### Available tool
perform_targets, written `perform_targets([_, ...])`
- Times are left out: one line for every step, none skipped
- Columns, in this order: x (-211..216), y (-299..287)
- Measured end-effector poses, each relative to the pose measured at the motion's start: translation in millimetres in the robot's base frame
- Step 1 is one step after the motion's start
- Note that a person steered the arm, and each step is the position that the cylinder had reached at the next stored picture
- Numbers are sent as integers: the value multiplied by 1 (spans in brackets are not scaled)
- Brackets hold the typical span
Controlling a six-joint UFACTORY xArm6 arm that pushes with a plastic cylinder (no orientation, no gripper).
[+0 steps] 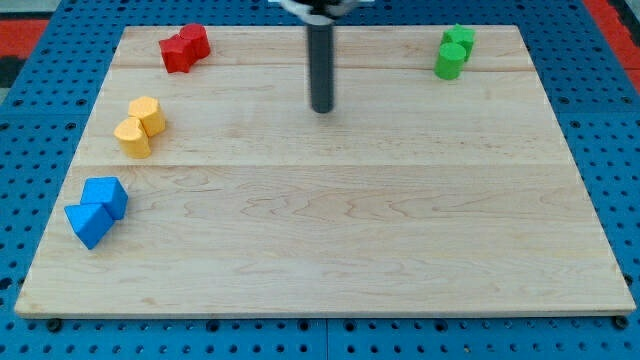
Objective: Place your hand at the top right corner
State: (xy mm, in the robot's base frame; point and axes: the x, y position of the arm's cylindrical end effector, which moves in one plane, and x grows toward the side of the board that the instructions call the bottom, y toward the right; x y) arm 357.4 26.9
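Observation:
My tip (322, 109) is moving over the wooden board (330, 220) at the upper middle, at the end of a dark upright rod. Two green blocks (454, 51) sit touching each other near the board's top right corner, well to the right of my tip and slightly above it. Two red blocks (184, 47) lie together at the top left. Two yellow blocks (139, 125) lie at the left, about level with my tip. Two blue blocks (96, 211) lie at the lower left. My tip touches no block.
The board lies on a blue perforated surface (30, 120) that surrounds it on all sides. A red strip (622, 20) shows at the view's far top right, beyond the board.

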Motion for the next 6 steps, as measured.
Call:
perform_targets([22, 64])
perform_targets([31, 152])
perform_targets([31, 252])
perform_targets([31, 318])
perform_targets([-11, 318])
perform_targets([-71, 314])
